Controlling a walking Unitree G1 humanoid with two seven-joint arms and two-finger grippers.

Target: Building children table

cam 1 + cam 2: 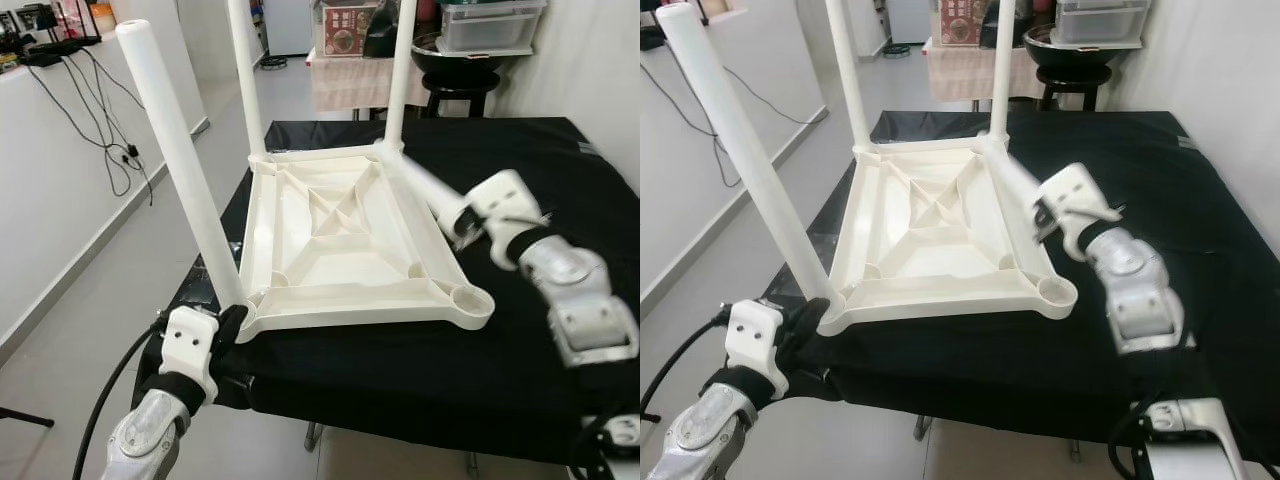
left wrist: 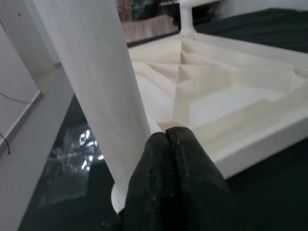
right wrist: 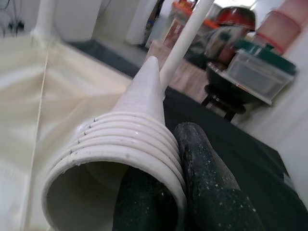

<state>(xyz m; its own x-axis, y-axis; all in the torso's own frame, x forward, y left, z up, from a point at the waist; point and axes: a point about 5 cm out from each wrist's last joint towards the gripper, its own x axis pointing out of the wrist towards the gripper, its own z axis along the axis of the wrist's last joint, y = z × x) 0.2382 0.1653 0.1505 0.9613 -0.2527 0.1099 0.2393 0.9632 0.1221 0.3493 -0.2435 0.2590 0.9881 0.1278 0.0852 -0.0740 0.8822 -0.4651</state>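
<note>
A white plastic table top (image 1: 350,312) lies upside down on a black-covered table (image 1: 400,370). Three white legs stand upright in its corners: near-left (image 1: 180,160), far-left (image 1: 245,80) and far-right (image 1: 400,80). The near-right corner socket (image 1: 468,297) holds no leg. My right gripper (image 1: 462,222) is shut on a fourth loose leg (image 3: 139,110), held slanted above the top's right edge, with its ribbed hollow end by the fingers (image 3: 207,183). My left gripper (image 2: 169,137) is shut, fingertips together, resting against the near-left corner beside that leg's base.
The black table's front edge runs just in front of the white top. Grey floor and a white wall with dangling cables (image 1: 100,120) lie to the left. A black stool with a bowl (image 1: 460,70) and a clear box (image 1: 490,25) stand behind. A black cable (image 1: 110,390) trails beside my left arm.
</note>
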